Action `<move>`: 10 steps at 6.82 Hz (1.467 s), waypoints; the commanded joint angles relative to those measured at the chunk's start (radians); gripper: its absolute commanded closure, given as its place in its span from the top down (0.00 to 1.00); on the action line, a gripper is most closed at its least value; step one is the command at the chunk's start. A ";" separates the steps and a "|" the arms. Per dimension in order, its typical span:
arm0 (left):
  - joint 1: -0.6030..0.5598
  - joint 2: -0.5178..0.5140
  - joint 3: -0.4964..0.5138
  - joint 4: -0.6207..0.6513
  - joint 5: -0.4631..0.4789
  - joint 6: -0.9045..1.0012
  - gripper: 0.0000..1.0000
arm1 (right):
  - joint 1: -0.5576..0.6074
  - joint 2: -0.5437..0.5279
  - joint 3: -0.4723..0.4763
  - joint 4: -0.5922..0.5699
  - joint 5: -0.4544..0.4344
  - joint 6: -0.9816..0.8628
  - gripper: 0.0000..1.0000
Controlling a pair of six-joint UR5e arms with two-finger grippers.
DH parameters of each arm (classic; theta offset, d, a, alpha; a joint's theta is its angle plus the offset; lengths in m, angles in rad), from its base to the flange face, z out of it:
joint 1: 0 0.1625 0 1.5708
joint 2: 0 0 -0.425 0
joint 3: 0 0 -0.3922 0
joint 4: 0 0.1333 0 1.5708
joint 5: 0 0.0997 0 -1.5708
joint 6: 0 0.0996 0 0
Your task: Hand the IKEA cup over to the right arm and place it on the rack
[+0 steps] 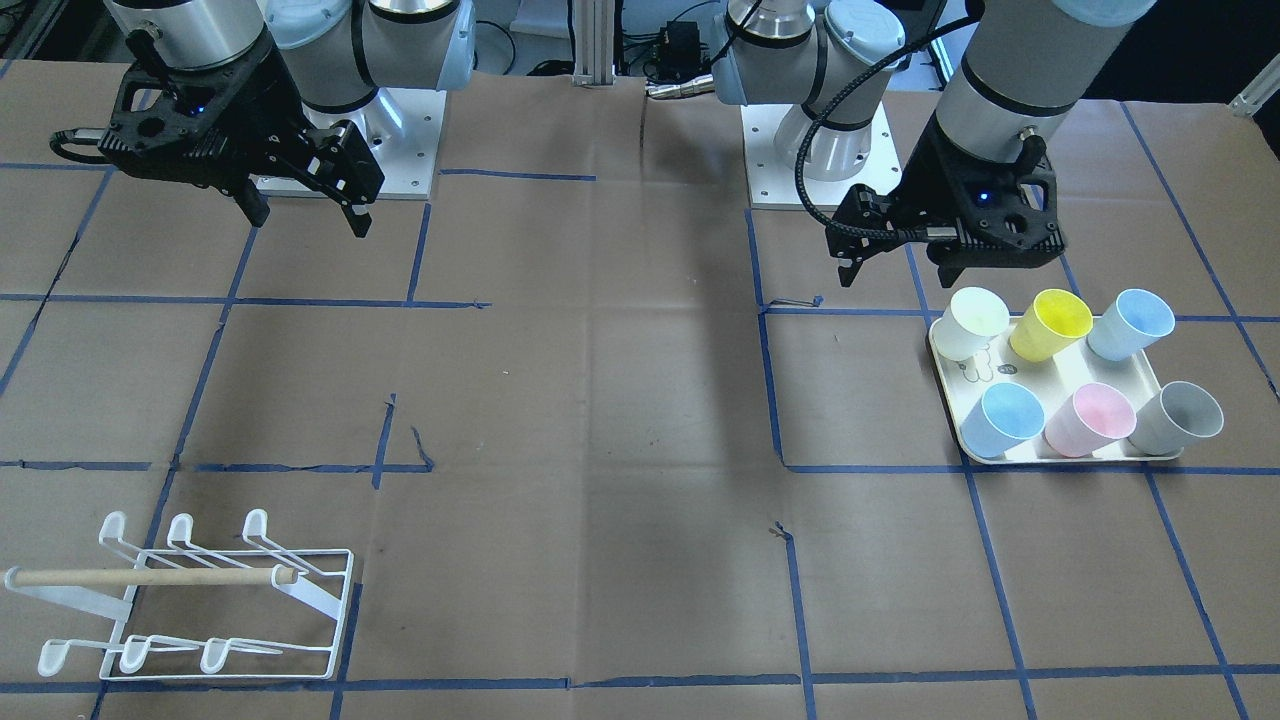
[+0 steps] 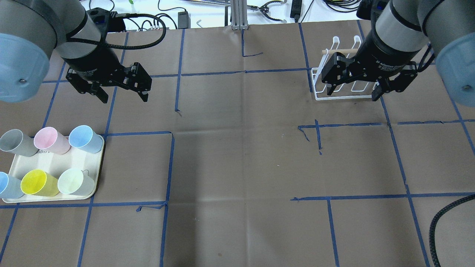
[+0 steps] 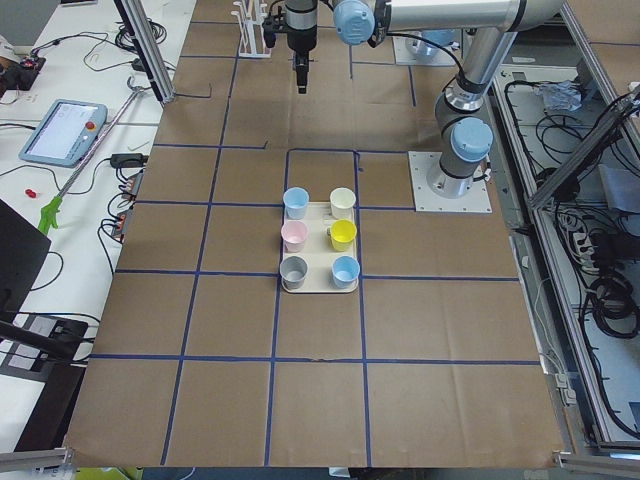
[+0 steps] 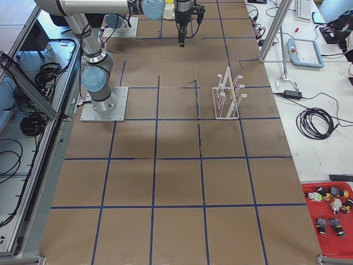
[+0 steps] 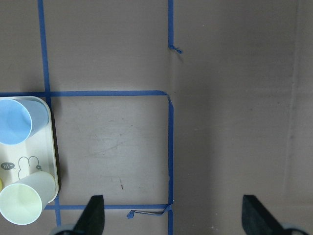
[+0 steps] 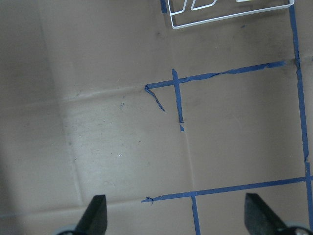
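Brown-paper table point(image 2: 237, 167), blue tape grid. Six cups stand upright, mouths up, on cream tray point(image 2: 55, 162) at robot's left. Left gripper point(image 2: 124, 97): spread, empty, hovering beside tray's inner edge. Blue cup point(image 2: 85, 138) and white cup point(image 2: 76, 181) lie nearest, below and outboard. Right gripper point(image 2: 352, 92): spread, empty, short of rack point(image 1: 200, 576), well apart. Neighbouring cups likely crowd any pick.

Opposed steep exterior views, rack point(image 1: 150, 577) shared

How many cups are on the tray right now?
6, all on the tray. Near-robot row: white cup, yellow cup, blue cup. Far row: second blue cup, pink cup, grey cup. None seems hidden.
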 commanded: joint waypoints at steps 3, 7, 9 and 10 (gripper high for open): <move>0.099 -0.006 0.000 0.013 -0.006 0.116 1.00 | -0.001 0.000 0.000 0.000 0.000 0.000 1.00; 0.387 -0.068 -0.046 0.120 -0.013 0.417 1.00 | -0.001 0.000 0.007 -0.002 0.000 0.001 1.00; 0.390 -0.081 -0.104 0.190 -0.013 0.391 1.00 | -0.001 0.000 0.007 -0.002 0.002 0.001 1.00; 0.390 -0.097 -0.142 0.220 -0.015 0.329 1.00 | -0.001 0.000 0.007 -0.002 0.002 0.000 1.00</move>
